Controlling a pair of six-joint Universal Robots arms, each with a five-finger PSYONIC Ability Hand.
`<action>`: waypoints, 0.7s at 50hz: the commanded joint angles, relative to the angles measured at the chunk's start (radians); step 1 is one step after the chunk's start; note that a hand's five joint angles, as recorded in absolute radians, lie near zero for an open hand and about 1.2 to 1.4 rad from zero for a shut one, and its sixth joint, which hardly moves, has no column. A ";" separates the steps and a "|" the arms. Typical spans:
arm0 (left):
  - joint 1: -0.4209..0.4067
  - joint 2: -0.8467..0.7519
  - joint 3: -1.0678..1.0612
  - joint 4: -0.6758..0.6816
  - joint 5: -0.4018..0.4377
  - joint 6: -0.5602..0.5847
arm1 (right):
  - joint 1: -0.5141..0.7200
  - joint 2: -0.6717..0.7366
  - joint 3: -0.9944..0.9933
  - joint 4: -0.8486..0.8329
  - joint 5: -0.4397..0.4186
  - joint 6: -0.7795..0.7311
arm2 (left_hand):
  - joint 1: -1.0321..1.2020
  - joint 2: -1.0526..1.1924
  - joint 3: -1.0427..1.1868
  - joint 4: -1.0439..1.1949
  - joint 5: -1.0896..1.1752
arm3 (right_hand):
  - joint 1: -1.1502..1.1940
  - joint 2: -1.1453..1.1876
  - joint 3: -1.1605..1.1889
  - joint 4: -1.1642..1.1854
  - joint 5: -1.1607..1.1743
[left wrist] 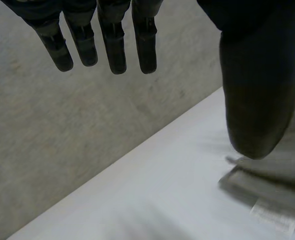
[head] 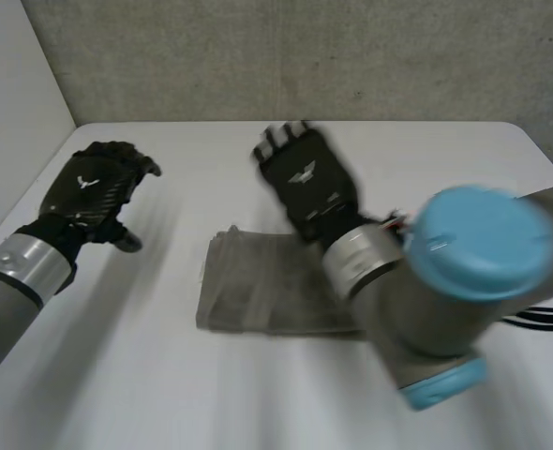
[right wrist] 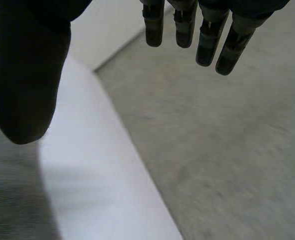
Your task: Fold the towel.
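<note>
Head view: folded grey towel (head: 258, 286) lies flat on the white table (head: 164, 394), below the wrist of the right hand (head: 305, 178), fingers straight and empty; left hand (head: 94, 192), fingers relaxed and holding nothing, hovers well apart from it

The head camera sits up high behind the two arms and looks down on the white desk (head: 211, 394), far enough back to see the left hand (head: 94, 192) and the right hand (head: 305, 178). Each wrist camera is very close behind its own hand and looks past the fingers (left wrist: 115, 45) at the desk's far edge and the grey wall (left wrist: 62, 150). All three see that edge and wall. The head and left wrist cameras both see the towel (head: 258, 291)
</note>
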 commanded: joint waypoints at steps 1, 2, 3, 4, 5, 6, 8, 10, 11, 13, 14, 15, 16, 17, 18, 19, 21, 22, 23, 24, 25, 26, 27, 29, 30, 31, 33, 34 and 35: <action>-0.135 -0.010 0.063 -0.004 -0.009 -0.093 | -0.162 -0.194 0.183 0.063 -0.010 0.184 | -0.094 -0.044 -0.045 -0.056 -0.006 | -0.059 -0.073 -0.033 -0.053 -0.061; -0.156 -0.013 0.074 -0.002 -0.010 -0.113 | -0.198 -0.207 0.220 0.084 -0.010 0.205 | -0.094 -0.044 -0.045 -0.056 -0.006 | -0.059 -0.073 -0.033 -0.053 -0.061; -0.157 -0.013 0.074 -0.002 -0.010 -0.113 | -0.199 -0.207 0.220 0.085 -0.010 0.206 | -0.094 -0.044 -0.045 -0.056 -0.006 | -0.059 -0.073 -0.033 -0.053 -0.061; -0.178 -0.021 0.085 -0.001 -0.009 -0.126 | -0.232 -0.213 0.258 0.107 -0.010 0.225 | -0.088 -0.038 -0.045 -0.056 -0.001 | -0.059 -0.073 -0.033 -0.053 -0.061; -0.178 -0.021 0.085 -0.001 -0.009 -0.126 | -0.263 -0.215 0.295 0.127 -0.013 0.244 | -0.088 -0.038 -0.045 -0.056 -0.001 | -0.059 -0.073 -0.033 -0.053 -0.061; -0.201 -0.039 0.097 -0.001 -0.009 -0.129 | -0.263 -0.215 0.295 0.128 -0.013 0.244 | -0.082 -0.032 -0.045 -0.056 0.005 | -0.059 -0.073 -0.033 -0.053 -0.061; -0.233 -0.067 0.114 -0.001 -0.010 -0.126 | -0.324 -0.206 0.362 0.163 -0.042 0.272 | -0.076 -0.027 -0.045 -0.056 0.011 | -0.059 -0.073 -0.033 -0.053 -0.061; -0.278 -0.104 0.139 -0.002 -0.012 -0.126 | -0.347 -0.198 0.387 0.169 -0.065 0.282 | -0.070 -0.021 -0.045 -0.056 0.017 | -0.059 -0.073 -0.033 -0.053 -0.061; -0.302 -0.130 0.154 -0.004 -0.013 -0.126 | -0.376 -0.183 0.414 0.170 -0.094 0.293 | -0.067 -0.018 -0.045 -0.056 0.020 | -0.059 -0.073 -0.033 -0.053 -0.061; -0.321 -0.158 0.165 -0.005 -0.013 -0.124 | -0.404 -0.168 0.431 0.172 -0.117 0.305 | -0.064 -0.015 -0.045 -0.056 0.023 | -0.059 -0.073 -0.033 -0.053 -0.061; -0.328 -0.190 0.171 -0.004 -0.018 -0.124 | -0.427 -0.155 0.447 0.174 -0.135 0.319 | -0.064 -0.015 -0.045 -0.056 0.023 | -0.059 -0.073 -0.033 -0.053 -0.061; -0.334 -0.220 0.177 -0.002 -0.027 -0.123 | -0.427 -0.155 0.447 0.174 -0.135 0.319 | -0.061 -0.012 -0.045 -0.056 0.026 | -0.059 -0.073 -0.033 -0.053 -0.061; -0.335 -0.221 0.177 -0.002 -0.027 -0.123 | -0.445 -0.146 0.462 0.172 -0.155 0.337 | -0.061 -0.012 -0.045 -0.056 0.026 | -0.059 -0.073 -0.033 -0.053 -0.061; -0.338 -0.248 0.186 -0.005 -0.041 -0.121 | -0.456 -0.138 0.476 0.172 -0.174 0.357 | -0.061 -0.012 -0.045 -0.056 0.026 | -0.059 -0.073 -0.033 -0.053 -0.061; -0.338 -0.248 0.186 -0.005 -0.041 -0.121 | -0.456 -0.138 0.476 0.172 -0.174 0.358 | -0.061 -0.012 -0.045 -0.056 0.026 | -0.059 -0.073 -0.033 -0.053 -0.061; -0.339 -0.277 0.194 -0.011 -0.059 -0.121 | -0.466 -0.128 0.490 0.171 -0.183 0.371 | -0.058 -0.009 -0.045 -0.056 0.029 | -0.037 -0.051 -0.033 -0.053 -0.040; -0.339 -0.305 0.203 -0.013 -0.081 -0.118 | -0.472 -0.119 0.501 0.169 -0.188 0.379 | -0.058 -0.009 -0.045 -0.056 0.029 | -0.020 -0.033 -0.033 -0.053 -0.022; -0.339 -0.335 0.214 -0.019 -0.107 -0.109 | -0.472 -0.111 0.507 0.164 -0.192 0.384 | -0.055 -0.006 -0.045 -0.056 0.032 | 0.024 0.011 -0.033 -0.053 0.022; -0.339 -0.336 0.214 -0.019 -0.107 -0.109 | -0.472 -0.111 0.507 0.164 -0.192 0.384 | -0.055 -0.006 -0.045 -0.056 0.032 | 0.025 0.011 -0.033 -0.053 0.022; -0.338 -0.357 0.220 -0.031 -0.134 -0.098 | -0.473 -0.106 0.511 0.161 -0.194 0.384 | -0.021 0.029 -0.045 -0.056 0.067 | 0.089 0.075 -0.033 -0.053 0.086; -0.338 -0.357 0.220 -0.031 -0.134 -0.098 | -0.473 -0.103 0.511 0.160 -0.198 0.384 | -0.020 0.029 -0.045 -0.056 0.067 | 0.130 0.116 -0.033 -0.053 0.127; -0.336 -0.378 0.226 -0.059 -0.186 -0.077 | -0.473 -0.103 0.511 0.160 -0.198 0.384 | 0.084 0.134 -0.045 -0.056 0.172 | 0.130 0.117 -0.033 -0.053 0.128; -0.335 -0.388 0.232 -0.088 -0.246 -0.054 | -0.472 -0.096 0.511 0.157 -0.203 0.384 | 0.103 0.152 -0.045 -0.056 0.190 | 0.250 0.236 -0.033 -0.053 0.247; -0.336 -0.388 0.235 -0.108 -0.290 -0.041 | -0.472 -0.092 0.510 0.144 -0.206 0.385 | 0.106 0.156 -0.045 -0.056 0.193 | 0.365 0.352 -0.033 -0.053 0.363; -0.336 -0.388 0.235 -0.108 -0.291 -0.041 | -0.472 -0.086 0.510 0.125 -0.211 0.387 | 0.106 0.156 -0.045 -0.056 0.193 | 0.452 0.439 -0.033 -0.053 0.450; -0.341 -0.389 0.235 -0.115 -0.320 -0.037 | -0.472 -0.086 0.510 0.124 -0.211 0.387 | 0.106 0.156 -0.045 -0.056 0.193 | 0.453 0.440 -0.033 -0.053 0.451; -0.342 -0.386 0.231 -0.122 -0.346 -0.037 | -0.472 -0.068 0.508 0.091 -0.215 0.387 | 0.106 0.156 -0.045 -0.056 0.193 | 0.766 0.752 -0.033 -0.053 0.763; -0.342 -0.376 0.222 -0.123 -0.355 -0.037 | -0.472 -0.065 0.507 0.086 -0.215 0.385 | 0.103 0.153 -0.045 -0.056 0.190 | 0.939 0.925 -0.033 -0.053 0.936; -0.342 -0.376 0.221 -0.123 -0.355 -0.037 | -0.472 -0.065 0.507 0.086 -0.215 0.385 | 0.103 0.153 -0.045 -0.056 0.190 | 0.941 0.927 -0.033 -0.053 0.938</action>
